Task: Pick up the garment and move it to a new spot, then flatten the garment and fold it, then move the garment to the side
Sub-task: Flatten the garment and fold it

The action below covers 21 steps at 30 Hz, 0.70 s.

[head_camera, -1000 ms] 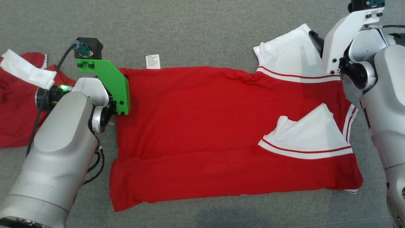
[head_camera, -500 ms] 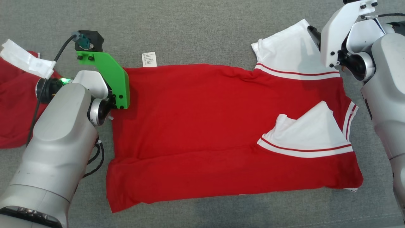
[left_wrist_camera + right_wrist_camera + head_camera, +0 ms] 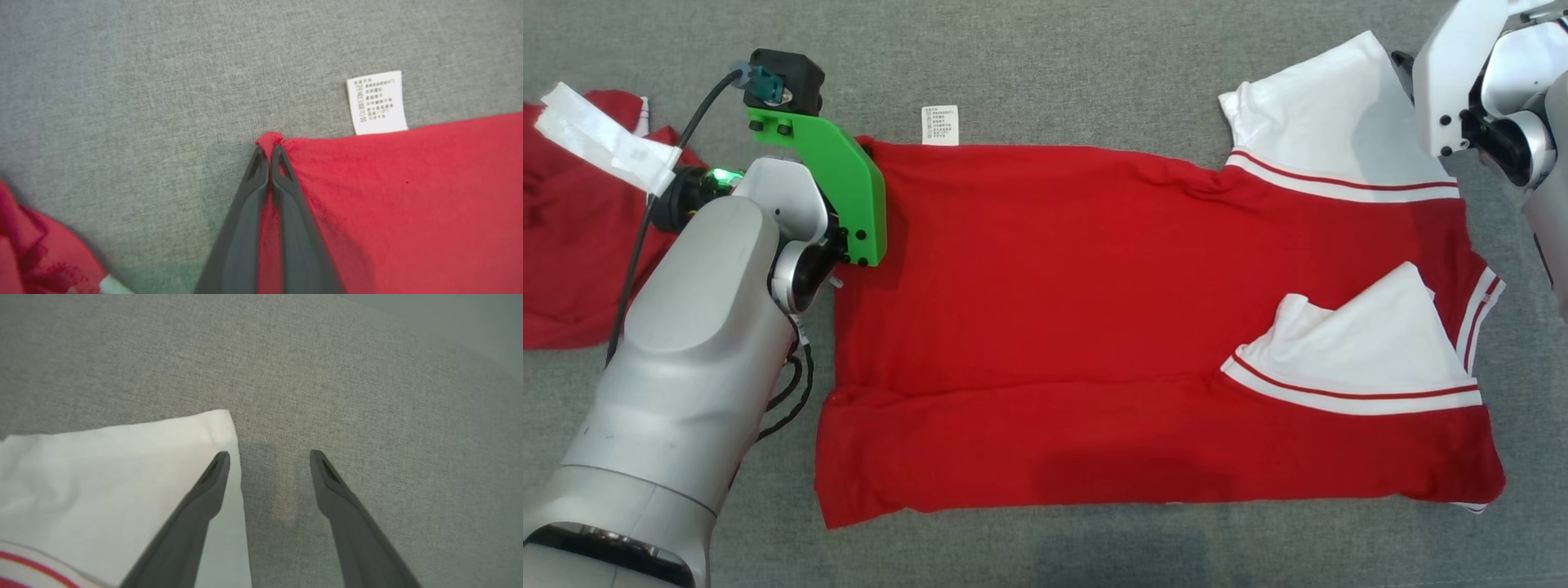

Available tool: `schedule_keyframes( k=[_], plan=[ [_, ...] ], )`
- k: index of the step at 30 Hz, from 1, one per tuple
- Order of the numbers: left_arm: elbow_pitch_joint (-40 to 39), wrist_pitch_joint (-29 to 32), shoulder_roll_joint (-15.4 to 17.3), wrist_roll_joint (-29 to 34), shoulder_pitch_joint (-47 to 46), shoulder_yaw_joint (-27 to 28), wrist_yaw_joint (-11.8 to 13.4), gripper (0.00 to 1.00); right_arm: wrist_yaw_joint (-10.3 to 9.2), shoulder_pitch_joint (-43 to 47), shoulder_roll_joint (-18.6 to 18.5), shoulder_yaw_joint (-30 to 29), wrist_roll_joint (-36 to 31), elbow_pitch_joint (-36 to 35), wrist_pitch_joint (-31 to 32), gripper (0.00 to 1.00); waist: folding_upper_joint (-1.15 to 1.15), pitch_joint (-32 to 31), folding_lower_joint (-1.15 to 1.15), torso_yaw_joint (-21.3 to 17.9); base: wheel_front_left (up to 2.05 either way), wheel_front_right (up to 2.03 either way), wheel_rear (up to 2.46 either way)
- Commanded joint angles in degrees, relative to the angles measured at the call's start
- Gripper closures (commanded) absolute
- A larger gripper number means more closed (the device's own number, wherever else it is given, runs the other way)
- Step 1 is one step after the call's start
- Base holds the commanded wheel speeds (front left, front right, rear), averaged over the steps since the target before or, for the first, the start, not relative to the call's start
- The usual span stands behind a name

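Red garment [image 3: 408,204] in left end effector [image 3: 269,150]

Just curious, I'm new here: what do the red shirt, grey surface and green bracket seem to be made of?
Red shirt with white sleeves: soft matte knit, probably cotton; it creases and bunches. Grey surface: matte woven cloth; fine flecked weave shows. Green flat bracket on the left arm: rigid smooth plastic, seemingly; sharp edges, dark screws.

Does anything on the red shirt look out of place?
Yes: the near white sleeve is folded inward over the red shirt, while the far sleeve lies spread outward. The care label sticks out too.
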Motion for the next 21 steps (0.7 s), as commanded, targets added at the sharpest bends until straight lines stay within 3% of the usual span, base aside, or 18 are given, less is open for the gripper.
schedule_keyframes(
  k=[1, 19, 20, 21],
  plan=[
    [1.23, 0.17, 0.84, 0.86, 2.26, -0.41, 0.4, 1.0, -0.01, -0.51, -0.38, 0.63, -0.4, 0.26, -0.17, 0.0, 0.0, 0.76, 0.0, 0.89, 0.0, 0.0, 0.0],
    [-2.82, -1.32, 0.13, -0.05, 4.64, -1.4, 1.07, 1.0, 0.02, -0.23, -0.05, 5.7, 1.67, 5.68, -1.68, 0.0, 0.0, 2.42, 0.0, 3.63, 0.0, 0.0, 0.0],
    [-2.99, -1.34, 0.2, -0.05, 4.7, -1.43, 1.18, 1.0, 0.02, -0.04, 0.03, 5.8, 2.19, 6.15, -1.24, 0.1, 0.0, 2.53, 0.0, 3.71, 0.0, 0.0, 0.0],
    [-3.18, -1.42, 0.29, -0.07, 4.78, -1.46, 1.29, 1.0, 0.02, 0.02, 0.0, 5.78, 2.57, 6.48, -1.31, 0.71, 0.0, 2.64, 0.0, 3.77, 0.0, 0.0, 0.0]
  ],
)
